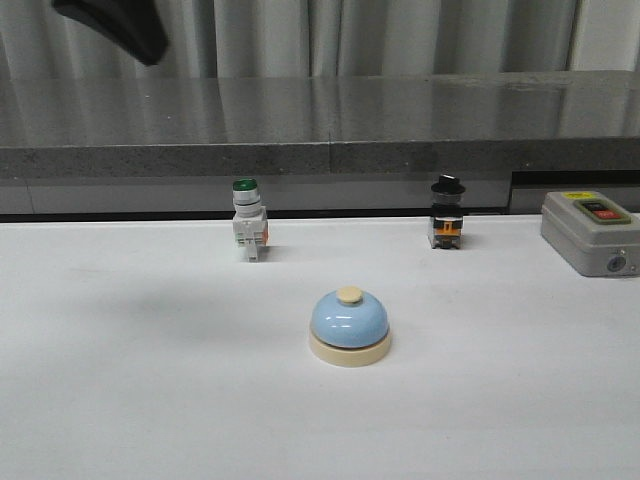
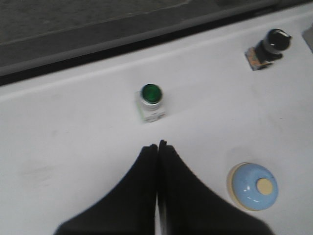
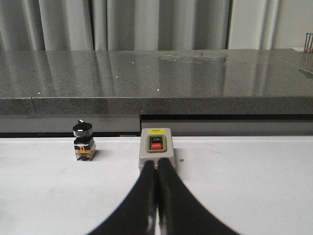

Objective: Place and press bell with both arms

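From the front, the left pincer showed only as a dark shape at eleven o'clock; its wrist view showed it pressed together above the tabletop. The bell sat centrally, untouched. The right pincer, likewise pressed together, appeared only in its own wrist view.

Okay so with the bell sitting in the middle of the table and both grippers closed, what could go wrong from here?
1. The bell stands free on the smooth white table, so an off-centre push on its cream knob may slide it.
2. The left gripper hangs high to the left of the green-capped switch; a sweep could topple that switch.
3. The right gripper points at the grey box, not the bell.
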Robot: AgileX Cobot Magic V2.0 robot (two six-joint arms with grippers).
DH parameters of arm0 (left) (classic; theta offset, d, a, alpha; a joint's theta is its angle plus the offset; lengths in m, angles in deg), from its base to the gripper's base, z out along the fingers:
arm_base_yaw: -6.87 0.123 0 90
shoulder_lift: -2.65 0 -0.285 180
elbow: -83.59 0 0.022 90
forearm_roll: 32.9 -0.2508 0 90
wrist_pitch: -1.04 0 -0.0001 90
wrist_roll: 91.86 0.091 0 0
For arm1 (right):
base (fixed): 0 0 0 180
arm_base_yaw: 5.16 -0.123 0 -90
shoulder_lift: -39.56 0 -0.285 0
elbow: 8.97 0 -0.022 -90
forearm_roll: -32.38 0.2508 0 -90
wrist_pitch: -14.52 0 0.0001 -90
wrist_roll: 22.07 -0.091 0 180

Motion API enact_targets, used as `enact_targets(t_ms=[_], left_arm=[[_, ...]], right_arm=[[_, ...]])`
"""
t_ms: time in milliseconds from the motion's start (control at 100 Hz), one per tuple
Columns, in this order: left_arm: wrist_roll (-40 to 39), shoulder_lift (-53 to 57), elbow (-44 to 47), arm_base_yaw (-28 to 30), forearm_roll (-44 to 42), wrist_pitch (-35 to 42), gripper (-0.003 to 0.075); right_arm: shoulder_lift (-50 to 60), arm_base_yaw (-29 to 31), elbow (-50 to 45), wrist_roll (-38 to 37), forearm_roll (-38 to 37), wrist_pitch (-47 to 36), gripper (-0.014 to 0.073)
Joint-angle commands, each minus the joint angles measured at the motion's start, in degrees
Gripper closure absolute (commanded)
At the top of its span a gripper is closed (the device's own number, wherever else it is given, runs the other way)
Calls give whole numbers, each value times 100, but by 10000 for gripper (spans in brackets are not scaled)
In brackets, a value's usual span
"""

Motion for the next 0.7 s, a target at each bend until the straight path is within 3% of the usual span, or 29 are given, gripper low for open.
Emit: enact_targets(t_ms=[0,350,690], left_arm=[[-72,584,165,320,54,362,741],[-72,2283,1713,1567,-31,737,741],[-72,4071,3171,1922,-67,1250,741]], right_arm=[[107,41,83,43,3,-473,654],[107,41,83,43,3,-473,654],[107,41,83,43,3,-473,654]])
